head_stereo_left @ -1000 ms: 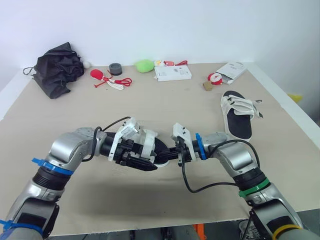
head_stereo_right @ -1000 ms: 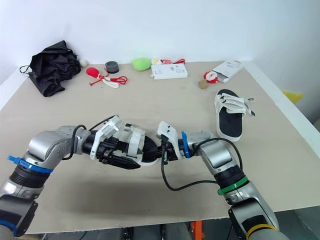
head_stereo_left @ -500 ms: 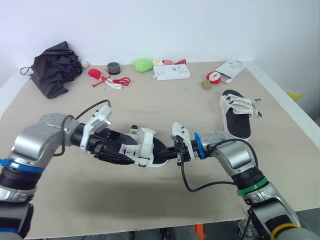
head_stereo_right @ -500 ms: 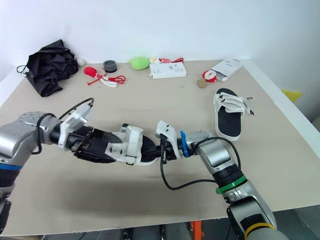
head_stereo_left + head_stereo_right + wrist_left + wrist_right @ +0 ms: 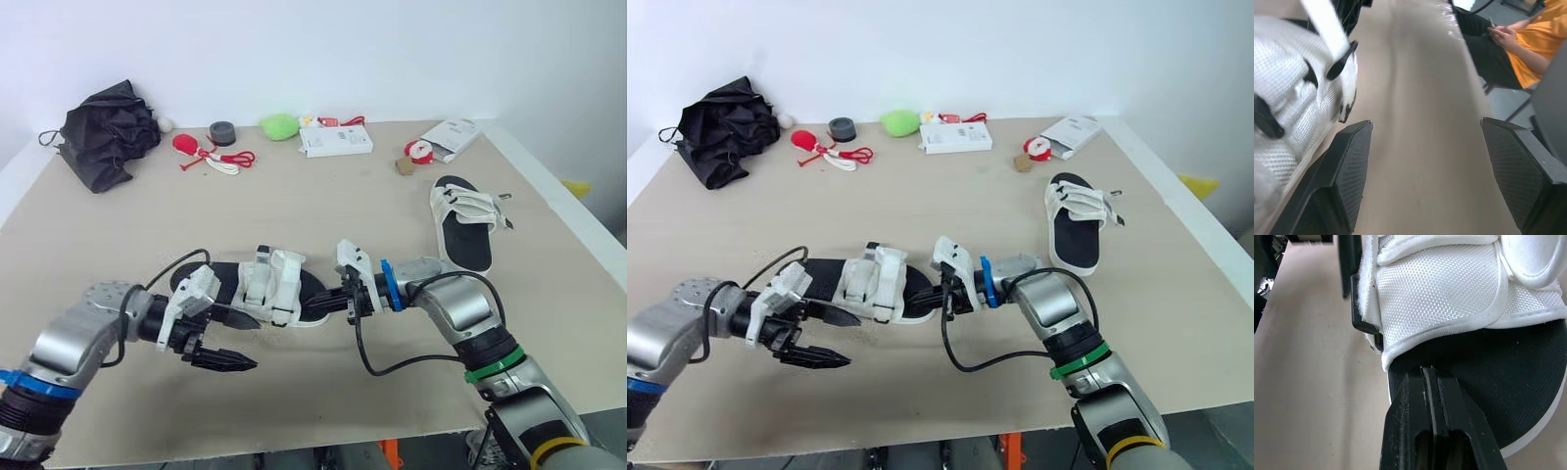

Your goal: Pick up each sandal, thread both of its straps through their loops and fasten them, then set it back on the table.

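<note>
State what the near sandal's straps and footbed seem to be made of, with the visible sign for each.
Straps: probably white woven mesh fabric, matte; a fine grid weave shows. Footbed: seemingly black foam or rubber, matte; faintly grained, no shine.

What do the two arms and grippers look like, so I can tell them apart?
Both arms are silver-grey with white wrist camera mounts, looping black cables and black jaws. The left arm, ending in the left gripper, wears blue tape. The right arm has a blue ring behind the right gripper, then a green band and a yellow band.
</note>
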You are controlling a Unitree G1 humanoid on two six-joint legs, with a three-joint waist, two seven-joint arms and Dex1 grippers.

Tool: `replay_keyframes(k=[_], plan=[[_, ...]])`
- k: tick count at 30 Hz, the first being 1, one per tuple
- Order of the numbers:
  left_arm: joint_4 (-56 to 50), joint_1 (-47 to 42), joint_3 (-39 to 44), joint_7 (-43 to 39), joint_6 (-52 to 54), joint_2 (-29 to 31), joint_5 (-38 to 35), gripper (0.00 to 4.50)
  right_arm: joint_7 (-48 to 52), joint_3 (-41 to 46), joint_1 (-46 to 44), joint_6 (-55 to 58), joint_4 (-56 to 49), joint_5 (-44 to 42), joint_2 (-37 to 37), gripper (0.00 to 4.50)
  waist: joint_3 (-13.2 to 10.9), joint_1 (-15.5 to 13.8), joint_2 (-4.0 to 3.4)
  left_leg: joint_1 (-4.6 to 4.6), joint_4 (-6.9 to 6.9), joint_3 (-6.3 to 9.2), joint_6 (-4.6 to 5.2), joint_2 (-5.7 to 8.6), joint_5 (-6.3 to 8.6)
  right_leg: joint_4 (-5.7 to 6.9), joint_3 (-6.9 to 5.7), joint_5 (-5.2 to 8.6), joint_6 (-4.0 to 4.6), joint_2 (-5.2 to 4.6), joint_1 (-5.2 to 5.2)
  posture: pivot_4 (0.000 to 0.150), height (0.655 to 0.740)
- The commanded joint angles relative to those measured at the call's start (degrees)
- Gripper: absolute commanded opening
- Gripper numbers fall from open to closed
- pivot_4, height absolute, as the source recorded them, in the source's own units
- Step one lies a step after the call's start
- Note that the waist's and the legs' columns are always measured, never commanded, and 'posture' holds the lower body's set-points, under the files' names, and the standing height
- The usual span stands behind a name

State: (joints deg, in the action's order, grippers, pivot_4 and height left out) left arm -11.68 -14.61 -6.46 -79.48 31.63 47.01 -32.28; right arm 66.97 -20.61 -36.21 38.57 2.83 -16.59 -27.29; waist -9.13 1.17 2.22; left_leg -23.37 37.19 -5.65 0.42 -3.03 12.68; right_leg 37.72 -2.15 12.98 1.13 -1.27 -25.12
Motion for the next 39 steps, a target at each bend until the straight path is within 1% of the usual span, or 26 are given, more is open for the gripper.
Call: replay_keyframes(k=[1,3,8,13,16,19,24,26,28,33,36,39], plan=[[0.48,-0.4,1.24,1.03,-0.39,-0.65,-0.31,3.63,-0.02,-2.97,1.26,1.76,-0.4,1.54,-0.67,0.0,0.0,0.0,0.0,0.0,0.0,0.0,0.0,0.0,0.0,0.0,0.0,0.0,0.0,0.0,0.0,0.15,0.74],[0.85,-0.77,1.37,1.52,-0.17,-1.27,-0.57,3.63,-0.18,-3.72,1.15,1.72,-0.13,2.21,-0.77,0.0,0.0,0.0,0.0,0.0,-0.01,-0.01,0.0,0.0,0.0,0.0,0.0,0.0,0.0,0.0,0.0,0.15,0.74],[0.85,-2.66,2.83,3.75,4.67,-3.38,-4.6,3.63,-0.13,-3.59,1.09,1.52,-0.15,1.99,-0.79,0.0,0.01,0.02,0.01,0.0,0.01,-0.02,-0.01,0.03,0.01,-0.01,0.01,0.0,-0.01,-0.02,0.02,0.15,0.74],[0.26,-2.52,1.76,3.72,4.25,-3.46,-3.86,3.63,-0.13,-3.57,1.35,1.29,-0.46,1.91,-0.95,0.0,0.01,0.0,0.01,0.01,0.0,0.0,-0.01,0.02,0.01,0.0,0.0,0.0,-0.01,0.01,0.02,0.15,0.74],[0.23,-2.43,0.21,4.34,3.06,-4.18,-2.13,3.63,-0.21,-3.41,1.48,1.22,-0.65,1.77,-0.91,0.0,0.01,0.0,0.01,0.01,0.0,-0.01,-0.01,0.02,0.01,0.0,0.01,0.0,-0.01,0.0,0.03,0.15,0.74],[0.3,-2.89,-0.78,6.01,2.97,-5.7,-1.22,3.63,-0.38,-3.02,1.59,1.12,-1.03,1.52,-0.89,0.0,0.02,-0.01,0.01,0.02,0.01,-0.01,-0.01,0.04,0.01,0.0,0.01,-0.01,-0.01,-0.02,0.05,0.15,0.74],[1.6,-3.49,-1.84,10.04,1.04,-8.05,2.47,3.63,-0.67,-2.78,1.91,1.08,-1.43,1.4,-1.1,0.0,0.02,-0.07,0.01,0.02,0.02,0.0,-0.01,0.03,0.01,0.0,0.01,-0.01,-0.01,0.0,0.05,0.15,0.74],[1.42,-3.45,-1.62,10.74,1.84,-8.56,2.29,3.63,-0.66,-2.7,2.12,1.12,-1.72,1.2,-1.24,0.0,0.02,-0.1,0.01,0.04,0.05,0.01,-0.01,0.03,0.01,0.01,0.0,-0.03,-0.02,-0.01,0.09,0.15,0.74],[0.36,-2.93,-1.02,9.97,2.87,-7.85,1.1,3.63,-0.67,-2.72,2.27,1.16,-1.95,1.08,-1.36,0.0,0.03,-0.11,0.01,0.05,0.13,0.02,0.0,0.03,0.01,0.01,0.0,-0.09,-0.05,-0.03,0.12,0.15,0.74],[-2.18,-0.92,0.88,7.0,5.19,-3.8,-2.28,3.63,-0.47,-2.71,2.46,0.97,-1.95,1.06,-1.6,0.0,0.03,0.0,0.01,0.04,0.18,-0.04,-0.01,0.04,0.01,0.0,0.04,-0.11,-0.09,-0.05,0.1,0.15,0.74],[-2.9,-0.36,2.17,7.5,5.98,-2.48,-3.12,3.63,-0.32,-2.66,2.43,0.91,-1.95,1.05,-1.67,0.0,0.03,-0.03,0.01,0.03,0.1,-0.03,-0.04,0.04,0.05,0.0,0.03,-0.04,0.01,-0.04,0.08,0.15,0.74],[-2.68,-0.32,3.41,9.63,5.82,-3.2,-3.1,3.63,-0.18,-2.64,2.19,0.74,-1.64,1.1,-1.56,0.0,0.03,-0.03,0.01,0.03,0.08,-0.02,-0.06,0.04,0.08,0.0,0.03,0.0,0.04,-0.02,0.08,0.15,0.74]])
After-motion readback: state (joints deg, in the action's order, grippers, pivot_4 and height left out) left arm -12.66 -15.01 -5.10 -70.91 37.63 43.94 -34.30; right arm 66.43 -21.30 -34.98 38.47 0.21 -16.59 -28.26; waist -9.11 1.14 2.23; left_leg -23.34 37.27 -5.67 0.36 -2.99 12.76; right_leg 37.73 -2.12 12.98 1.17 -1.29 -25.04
